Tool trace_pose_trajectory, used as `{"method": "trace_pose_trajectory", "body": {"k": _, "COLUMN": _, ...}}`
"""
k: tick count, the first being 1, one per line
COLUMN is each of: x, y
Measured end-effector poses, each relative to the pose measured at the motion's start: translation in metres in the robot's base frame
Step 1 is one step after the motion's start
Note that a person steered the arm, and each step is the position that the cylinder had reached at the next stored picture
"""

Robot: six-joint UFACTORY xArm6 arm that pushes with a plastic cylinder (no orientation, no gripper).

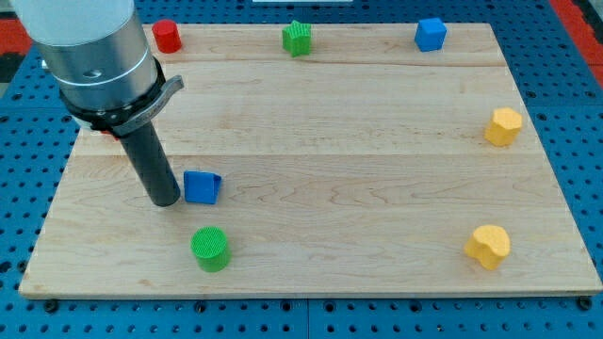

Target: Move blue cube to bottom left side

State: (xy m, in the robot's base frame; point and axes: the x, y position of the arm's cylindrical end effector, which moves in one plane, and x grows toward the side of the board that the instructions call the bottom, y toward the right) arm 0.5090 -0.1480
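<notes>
A blue triangular block lies on the wooden board at the view's lower left. My tip stands just left of it, close to or touching its left face. A blue cube sits near the board's top edge at the view's right. The arm's grey body fills the top left corner.
A green cylinder stands just below the blue triangular block. A red cylinder and a green star-shaped block sit along the top edge. Two yellow blocks are at the right: one mid-height, one lower.
</notes>
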Motion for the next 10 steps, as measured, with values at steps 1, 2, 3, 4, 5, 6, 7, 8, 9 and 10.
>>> {"method": "trace_pose_trajectory", "body": {"k": 1, "x": 0.011, "y": 0.064}}
{"method": "trace_pose_trajectory", "body": {"k": 2, "x": -0.028, "y": 0.081}}
{"method": "trace_pose_trajectory", "body": {"k": 3, "x": -0.015, "y": 0.044}}
{"method": "trace_pose_trajectory", "body": {"k": 4, "x": 0.009, "y": -0.028}}
{"method": "trace_pose_trajectory", "body": {"k": 5, "x": 0.002, "y": -0.01}}
{"method": "trace_pose_trajectory", "body": {"k": 6, "x": -0.027, "y": 0.005}}
{"method": "trace_pose_trajectory", "body": {"k": 7, "x": -0.03, "y": -0.062}}
{"method": "trace_pose_trajectory", "body": {"k": 8, "x": -0.025, "y": -0.086}}
{"method": "trace_pose_trajectory", "body": {"k": 9, "x": -0.066, "y": -0.091}}
{"method": "trace_pose_trajectory", "body": {"k": 10, "x": -0.067, "y": -0.129}}
